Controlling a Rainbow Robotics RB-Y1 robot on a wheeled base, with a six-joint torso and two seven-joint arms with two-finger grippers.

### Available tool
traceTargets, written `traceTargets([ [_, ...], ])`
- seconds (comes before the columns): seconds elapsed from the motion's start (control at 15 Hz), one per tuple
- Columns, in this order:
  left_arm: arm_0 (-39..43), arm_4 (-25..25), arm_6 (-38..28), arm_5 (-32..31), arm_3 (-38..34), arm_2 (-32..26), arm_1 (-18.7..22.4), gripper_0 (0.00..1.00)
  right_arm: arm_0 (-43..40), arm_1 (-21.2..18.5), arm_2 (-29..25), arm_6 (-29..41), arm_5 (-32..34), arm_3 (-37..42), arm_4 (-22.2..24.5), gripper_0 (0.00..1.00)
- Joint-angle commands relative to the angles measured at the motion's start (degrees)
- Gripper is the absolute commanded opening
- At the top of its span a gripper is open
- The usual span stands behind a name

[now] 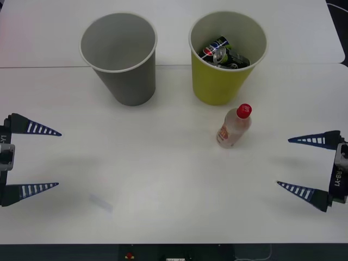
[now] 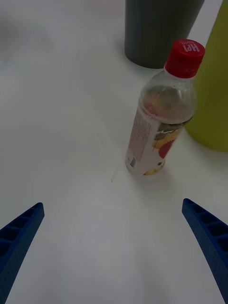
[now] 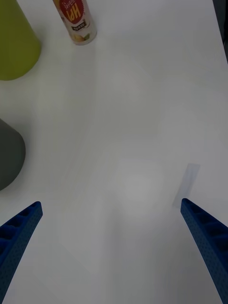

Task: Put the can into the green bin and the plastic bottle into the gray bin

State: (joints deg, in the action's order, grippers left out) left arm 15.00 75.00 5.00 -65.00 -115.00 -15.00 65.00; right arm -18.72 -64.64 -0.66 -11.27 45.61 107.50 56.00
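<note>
Half done: the can [image 1: 224,53] is lying in the green bin [image 1: 217,87], the plastic bottle [image 1: 235,126] is standing on the tabletop [image 1: 163,163] awaiting the gray bin [image 1: 128,81]; left claw [image 1: 32,159] and right claw [image 1: 302,165] are both hanging spread, empty.

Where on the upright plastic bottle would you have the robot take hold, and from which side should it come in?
Grip the plastic bottle around its labelled body, below the red cap. It stands upright and round, so open fingers can close across it. Come from the robot's right with the right gripper, which is open and nearest; the green bin stands close behind, so a side approach probably avoids it.
</note>
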Motion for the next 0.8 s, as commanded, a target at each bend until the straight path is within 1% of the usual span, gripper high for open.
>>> traceTargets([
  [0.07,0.0,0.0,0.0,0.0,0.0,0.0,0.0,1.0,0.7,0.9,2.9,-5.1,-2.4,-2.3,-5.4,1.0],
  [0.33,0.0,0.0,0.0,0.0,0.0,0.0,0.0,1.0,3.6,6.0,5.0,-5.9,-1.6,-6.5,-5.9,1.0],
  [0.8,0.0,0.0,0.0,0.0,0.0,0.0,0.0,1.0,10.8,16.6,8.8,-7.1,-0.3,-15.5,-5.8,1.0],
])
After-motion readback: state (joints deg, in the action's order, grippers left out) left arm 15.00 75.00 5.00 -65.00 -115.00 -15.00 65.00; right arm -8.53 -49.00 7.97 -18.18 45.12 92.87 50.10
